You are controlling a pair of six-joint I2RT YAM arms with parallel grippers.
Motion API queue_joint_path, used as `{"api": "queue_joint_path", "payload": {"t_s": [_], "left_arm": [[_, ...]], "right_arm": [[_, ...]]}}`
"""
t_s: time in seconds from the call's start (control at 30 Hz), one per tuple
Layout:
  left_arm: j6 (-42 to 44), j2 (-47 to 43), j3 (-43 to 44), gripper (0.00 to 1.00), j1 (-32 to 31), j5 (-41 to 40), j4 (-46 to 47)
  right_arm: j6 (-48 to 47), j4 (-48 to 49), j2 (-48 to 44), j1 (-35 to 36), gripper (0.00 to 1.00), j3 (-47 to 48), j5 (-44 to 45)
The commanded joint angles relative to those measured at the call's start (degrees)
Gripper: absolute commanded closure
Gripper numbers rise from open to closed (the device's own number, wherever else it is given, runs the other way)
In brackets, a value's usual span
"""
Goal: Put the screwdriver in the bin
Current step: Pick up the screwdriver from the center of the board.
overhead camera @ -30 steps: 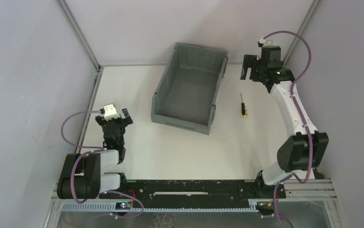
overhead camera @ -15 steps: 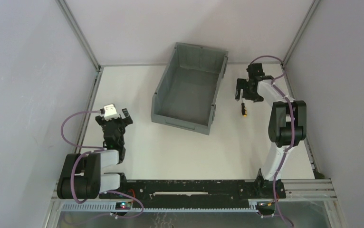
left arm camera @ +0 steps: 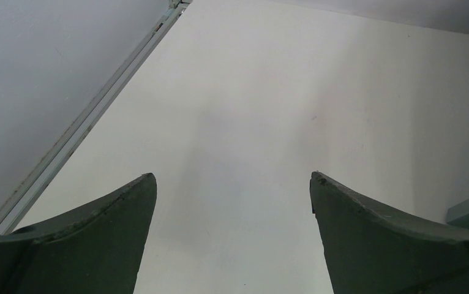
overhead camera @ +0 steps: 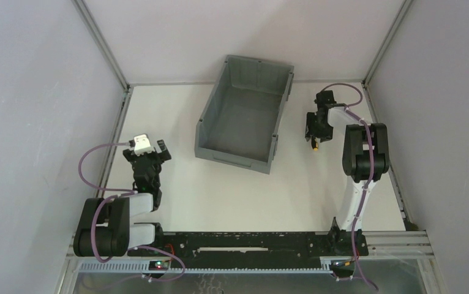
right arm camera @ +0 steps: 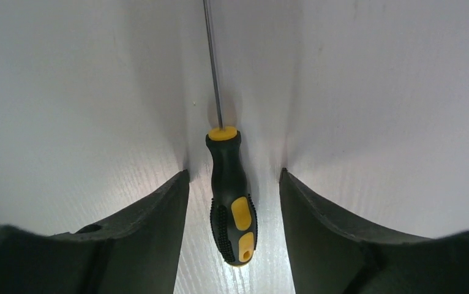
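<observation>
The white surface (overhead camera: pixel 220 190) is closed in by enclosure walls (overhead camera: pixel 30 92) on the left, far and right sides. Broad bare room is left in front of the bin (overhead camera: pixel 239 122) and to its left. The bin is set at the far middle, slightly turned, with its lower front lip toward the arm bases, and nothing is seen inside it. Only a narrower strip of surface is left between the bin's right wall and the right enclosure wall. The right end effector (overhead camera: pixel 313 127) is lowered into that strip, near the bin's right wall but apart from it. Its jaws are held partly open and nothing is gripped. The left end effector (overhead camera: pixel 149 154) is held well to the left of the bin's front lip, over bare surface, with its jaws spread wide and empty. The screwdriver (right arm camera: pixel 232 202) lies flat on the surface just right of the bin. Its handle is bracketed by the right fingers (right arm camera: pixel 152 226), with a gap on each side. Its shaft runs on beyond the fingertips.
</observation>
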Motion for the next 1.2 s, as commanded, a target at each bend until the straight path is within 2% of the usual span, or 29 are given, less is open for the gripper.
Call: {"api": "queue_joint_path", "payload": {"t_s": [0.0,0.07,0.2,0.23,0.33,0.7,1.17], "left_arm": [[1.38,-0.48,1.86,0.0,-0.3,-0.74,1.77],[1.38,-0.46,1.86,0.0,-0.3,-0.7,1.77],[1.39,-0.47,1.87,0.0,-0.3,-0.7,1.75],[1.38,-0.48,1.87,0.0,-0.3,-0.71,1.77],[1.38,-0.46,1.91,0.0,-0.3,-0.69,1.76],[1.38,-0.46,1.86,0.0,-0.3,-0.69,1.76],[1.38,-0.46,1.86,0.0,-0.3,-0.69,1.71]], "right_arm": [[0.0,0.46,1.04,-0.37,0.39,0.83,-1.49],[-0.16,0.04,1.35,-0.42,0.44,1.17,-1.54],[-0.29,-0.55,1.14,-0.42,0.73,1.7,-1.56],[-0.37,-0.56,0.66,-0.42,0.77,1.65,-1.54],[-0.34,-0.94,-1.21,-0.4,0.81,1.6,-1.26],[-1.06,-6.86,-12.37,-0.42,0.85,5.18,-0.72],[-0.7,-21.57,-21.77,-0.42,0.83,23.99,-1.01]]}}
